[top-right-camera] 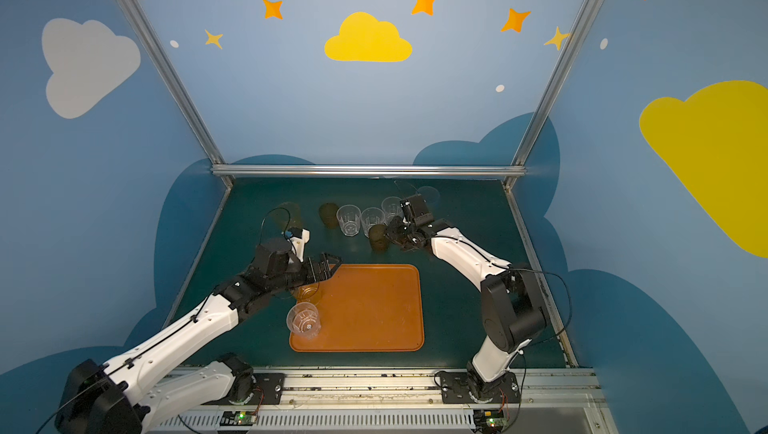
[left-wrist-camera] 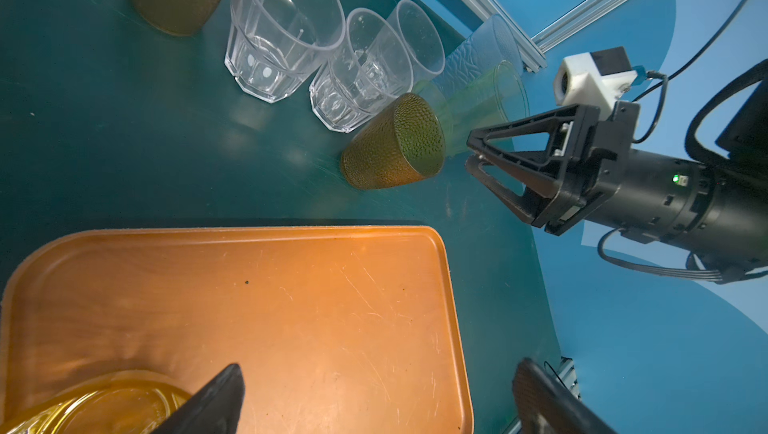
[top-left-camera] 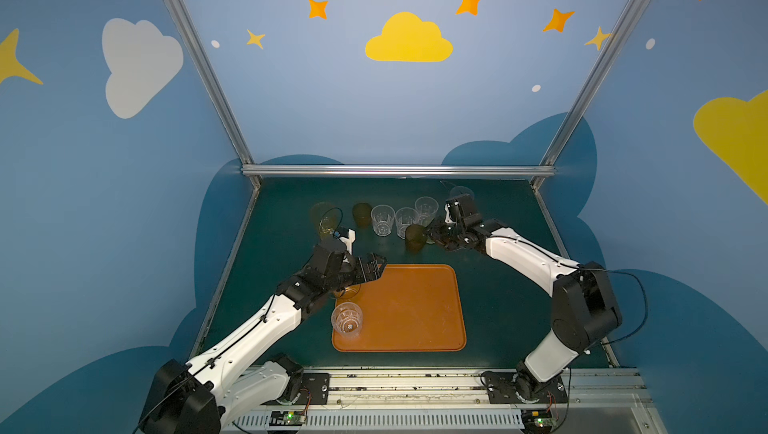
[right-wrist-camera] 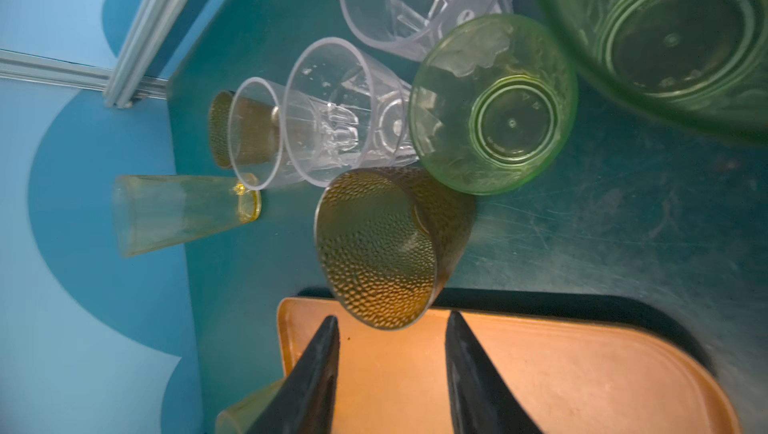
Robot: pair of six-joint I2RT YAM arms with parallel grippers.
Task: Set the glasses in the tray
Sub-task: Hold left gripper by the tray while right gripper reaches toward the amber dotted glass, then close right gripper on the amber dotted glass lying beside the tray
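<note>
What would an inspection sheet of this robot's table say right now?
Surface: dark green table, scuffed.
Job's things: orange tray holds a clear glass and an amber glass; more glasses wait on the table behind it.
Clutter: nothing seen.
Grippers: left gripper open above the tray's far left corner; right gripper closing beside a brown glass, holding nothing.
Cables: black cable on the right arm.
Surroundings: blue wall with clouds and stars; metal frame.

A dark teal tabletop (top-left-camera: 498, 315) sits inside blue walls (top-left-camera: 332, 120) painted with clouds (top-left-camera: 408, 39) and stars (top-left-camera: 318, 8).
</note>
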